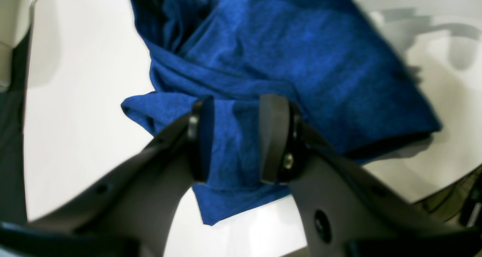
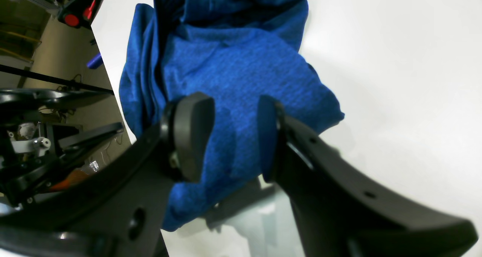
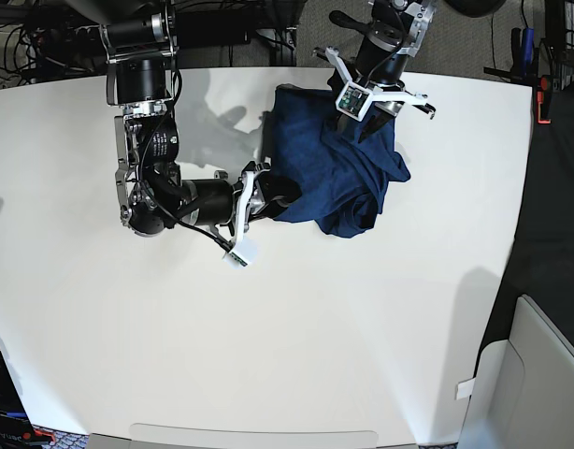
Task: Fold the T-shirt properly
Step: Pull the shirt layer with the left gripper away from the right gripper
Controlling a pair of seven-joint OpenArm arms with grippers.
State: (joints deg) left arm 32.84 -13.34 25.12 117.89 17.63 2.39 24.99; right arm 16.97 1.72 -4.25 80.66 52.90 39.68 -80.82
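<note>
The T-shirt [image 3: 338,173], dark blue and plain, lies bunched and partly folded at the back middle of the white table [image 3: 362,327]. My left gripper [image 3: 360,122] reaches in from the far edge, well above the shirt's back part. In the left wrist view its pads [image 1: 275,136] stand apart, and the T-shirt [image 1: 301,61] lies rumpled beneath and between them. My right gripper [image 3: 271,195] hovers above the shirt's left edge. In the right wrist view the right gripper [image 2: 231,136] also has its jaws apart, with the rumpled T-shirt [image 2: 233,61] showing through the gap.
The table's far edge runs just behind the shirt, with cables and stands [image 3: 268,28] beyond it. Red-tipped tools [image 3: 544,94] hang off the right side. A pale box [image 3: 535,374] stands past the front right corner.
</note>
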